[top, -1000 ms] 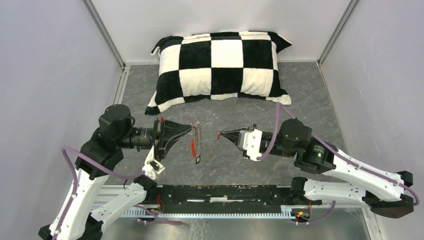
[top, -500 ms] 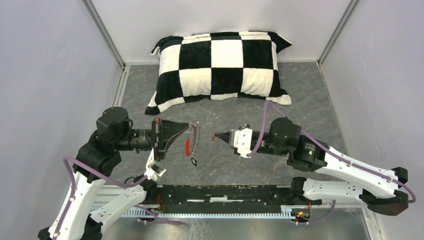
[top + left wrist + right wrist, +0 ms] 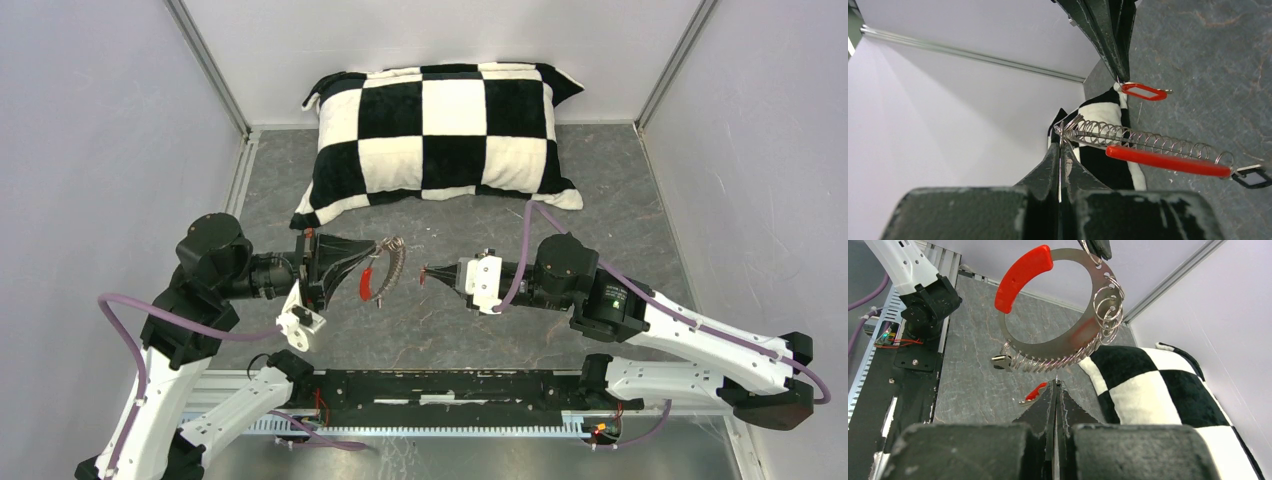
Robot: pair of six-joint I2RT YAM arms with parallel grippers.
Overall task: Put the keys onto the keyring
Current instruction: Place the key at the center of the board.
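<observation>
My left gripper [image 3: 383,245] [image 3: 1060,144] is shut on one end of the keyring [image 3: 392,262] [image 3: 1148,142], a silvery coiled loop with a bright red section [image 3: 1168,161] that hangs in the air above the table. A black-and-white key [image 3: 1253,176] dangles from the ring's far end. My right gripper [image 3: 424,272] [image 3: 1055,384] is shut on the red-headed key [image 3: 1144,91] [image 3: 1037,391] and points left. Its tip is just short of the keyring [image 3: 1048,352]. In the right wrist view the ring faces me as a full circle, with the left fingertips [image 3: 1098,246] at its top.
A black-and-white checkered pillow [image 3: 450,130] [image 3: 1158,390] lies at the back of the grey table [image 3: 620,190]. A black rail [image 3: 440,385] runs along the near edge between the arm bases. White walls close in the left, right and back.
The left gripper has turned, swinging the keyring up and leftward. The right gripper has moved left with the red key, closing on the ring.
</observation>
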